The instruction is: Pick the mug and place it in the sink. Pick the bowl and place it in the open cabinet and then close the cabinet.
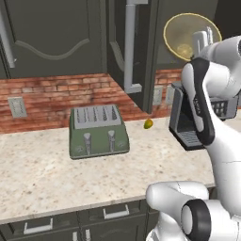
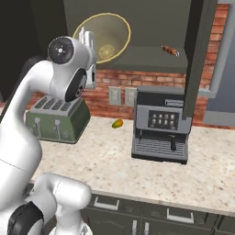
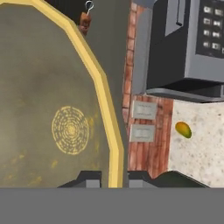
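Note:
My gripper (image 3: 114,179) is shut on the yellow rim of the bowl (image 3: 43,109), one finger on each side of it. The bowl (image 1: 186,33) is wide, pale yellow-beige and tipped on edge. It is held high in front of the dark opening of the cabinet (image 2: 151,23). In the left base view my gripper (image 1: 198,44) sits at the bowl's lower right. The cabinet door (image 1: 134,47) stands swung out, its silver bar handle facing me. From the right, the bowl (image 2: 103,36) hangs just right of my gripper (image 2: 87,39). The mug and the sink are out of view.
A black coffee machine (image 2: 160,131) stands on the counter under the cabinet. A green toaster (image 1: 98,132) is to its left, and a small yellow-green fruit (image 1: 148,124) lies between them. A small brown item (image 2: 170,49) lies on the cabinet shelf. Drawers (image 1: 113,214) run below the speckled counter (image 1: 42,174).

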Robot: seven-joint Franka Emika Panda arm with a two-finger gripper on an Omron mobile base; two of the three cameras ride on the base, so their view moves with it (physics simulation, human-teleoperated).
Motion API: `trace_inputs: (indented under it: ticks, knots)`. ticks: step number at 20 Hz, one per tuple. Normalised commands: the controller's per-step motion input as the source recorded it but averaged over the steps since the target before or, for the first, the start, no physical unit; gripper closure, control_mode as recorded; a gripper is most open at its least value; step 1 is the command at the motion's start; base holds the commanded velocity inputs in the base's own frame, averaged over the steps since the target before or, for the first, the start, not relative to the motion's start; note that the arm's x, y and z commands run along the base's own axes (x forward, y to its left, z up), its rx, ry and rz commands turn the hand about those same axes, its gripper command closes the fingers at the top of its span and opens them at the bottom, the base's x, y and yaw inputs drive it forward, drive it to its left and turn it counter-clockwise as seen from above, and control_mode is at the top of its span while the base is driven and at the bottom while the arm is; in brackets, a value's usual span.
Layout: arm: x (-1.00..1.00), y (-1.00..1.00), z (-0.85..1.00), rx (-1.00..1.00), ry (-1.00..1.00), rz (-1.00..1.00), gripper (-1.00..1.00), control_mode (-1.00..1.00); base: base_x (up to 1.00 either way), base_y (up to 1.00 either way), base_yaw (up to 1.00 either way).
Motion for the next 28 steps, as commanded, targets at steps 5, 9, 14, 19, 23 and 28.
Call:
trace_inputs:
  ticks: [5,9,14,19,23,28]
  knots:
    - [0.6,0.09,0.03,-0.02,0.0,0.0,1.0,-1.0,0.0,0.0,0.0]
    - [0.52,0.04,0.04,0.0,0.0,0.0,1.0,-1.0,0.0,0.0,0.0]
    - [0.54,0.0,0.0,0.0,0.07,0.0,1.0,-1.0,0.0,0.0,0.0]
    - [0.46,0.0,0.0,0.0,0.19,0.05,1.0,-1.0,0.0,0.0,0.0]
    - [0.5,0.0,0.0,0.0,0.16,0.06,1.0,-1.0,0.0,0.0,0.0]
    - [0.44,0.0,-0.04,0.0,0.07,0.08,1.0,-1.0,0.0,0.0,0.0]
